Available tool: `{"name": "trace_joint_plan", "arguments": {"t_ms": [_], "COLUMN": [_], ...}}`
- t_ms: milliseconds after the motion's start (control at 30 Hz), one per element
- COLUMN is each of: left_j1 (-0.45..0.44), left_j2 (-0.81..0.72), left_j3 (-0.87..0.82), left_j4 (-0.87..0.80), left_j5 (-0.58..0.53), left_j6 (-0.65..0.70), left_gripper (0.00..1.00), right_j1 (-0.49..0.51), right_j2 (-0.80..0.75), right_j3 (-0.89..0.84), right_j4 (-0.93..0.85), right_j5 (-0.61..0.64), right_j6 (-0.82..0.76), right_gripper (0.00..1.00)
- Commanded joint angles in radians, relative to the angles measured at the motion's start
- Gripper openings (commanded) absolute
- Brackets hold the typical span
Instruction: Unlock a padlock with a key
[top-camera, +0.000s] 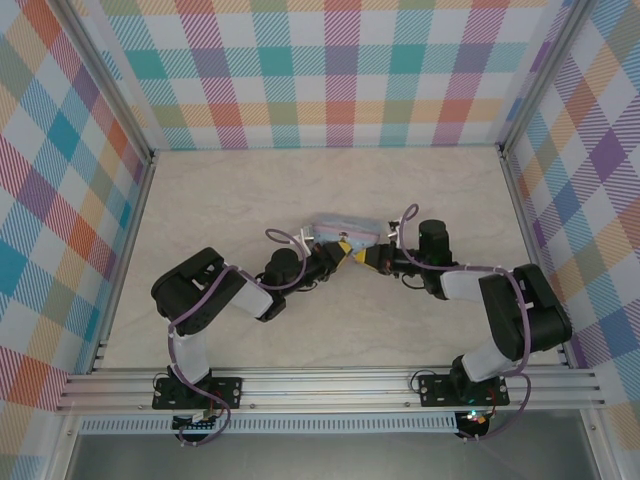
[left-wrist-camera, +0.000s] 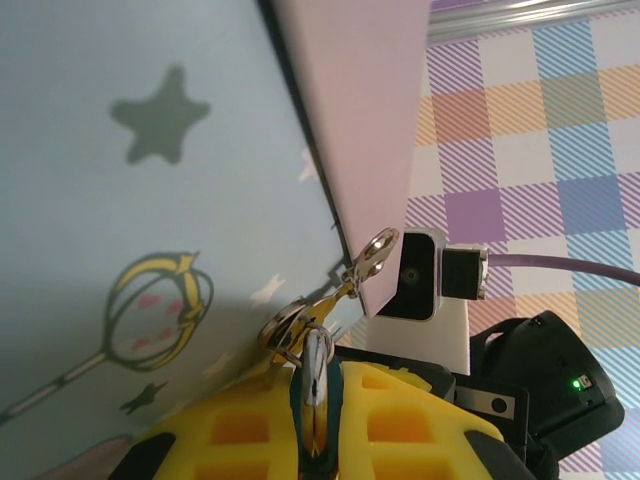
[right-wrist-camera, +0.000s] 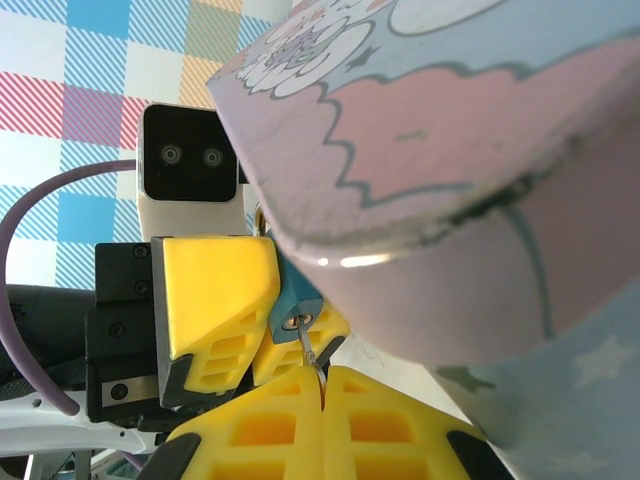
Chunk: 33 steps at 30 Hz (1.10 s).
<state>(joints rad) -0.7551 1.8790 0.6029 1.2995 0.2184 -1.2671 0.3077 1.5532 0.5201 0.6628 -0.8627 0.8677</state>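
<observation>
The small blue padlock (right-wrist-camera: 291, 301) is pinched between the yellow fingers (right-wrist-camera: 215, 290) of my left gripper (left-wrist-camera: 318, 405), which is shut on it. Its metal shackle (left-wrist-camera: 316, 372) sticks out toward the latch ring (left-wrist-camera: 285, 330) of the pale-blue cartoon tin (left-wrist-camera: 150, 200). My right gripper (right-wrist-camera: 323, 388) is shut on the thin key (right-wrist-camera: 308, 348). The key's tip sits in the keyhole on the padlock's bottom face. In the top view both grippers meet just in front of the tin (top-camera: 345, 228), the left gripper (top-camera: 335, 256) on the left and the right gripper (top-camera: 364, 258) on the right.
The tin (right-wrist-camera: 450, 200) looms close over both grippers, with its hasp (left-wrist-camera: 375, 255) hanging at the lid's edge. The left arm's wrist camera (left-wrist-camera: 420, 280) is right behind the padlock. Plaid walls (top-camera: 330, 70) enclose the pale table (top-camera: 250, 190).
</observation>
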Motion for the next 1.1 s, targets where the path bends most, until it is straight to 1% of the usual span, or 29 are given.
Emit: {"name": "trace_joint_plan", "arguments": {"t_ms": [0,100,233,367,733,800,867,967,1067], "left_j1": [-0.022,-0.036,-0.042,-0.044,-0.042,-0.042,-0.041,-0.043,-0.043], "left_j2": [0.02,0.022,0.023,0.02,0.016,0.025,0.034,0.044,0.049], "left_j3": [0.032,0.038,0.035,0.021,-0.005,-0.002,0.01,0.031,0.037], "left_j4": [0.001,0.003,-0.001,0.008,0.0,0.006,0.009,0.008,0.008], "left_j5": [0.063,0.07,0.089,0.114,0.131,0.128,0.132,0.145,0.16], "left_j6": [0.018,0.015,0.024,0.032,0.062,0.059,0.057,0.058,0.061], "left_gripper": [0.0,0.0,0.0,0.0,0.0,0.0,0.0,0.0,0.0], "right_j1": [0.039,0.044,0.043,0.023,-0.032,-0.031,-0.024,0.007,0.029], "right_j2": [0.034,0.063,0.094,0.135,0.113,0.115,0.12,0.125,0.151], "right_j3": [0.068,0.101,0.159,0.197,0.242,0.242,0.228,0.207,0.222], "right_j4": [0.121,0.153,0.126,0.165,0.037,0.034,0.067,0.099,0.138], "right_j5": [0.0,0.012,0.013,-0.005,-0.037,-0.046,-0.053,-0.034,-0.026], "right_j6": [0.014,0.011,-0.027,0.002,-0.052,-0.047,-0.021,0.004,0.032], "right_gripper": [0.0,0.0,0.0,0.0,0.0,0.0,0.0,0.0,0.0]}}
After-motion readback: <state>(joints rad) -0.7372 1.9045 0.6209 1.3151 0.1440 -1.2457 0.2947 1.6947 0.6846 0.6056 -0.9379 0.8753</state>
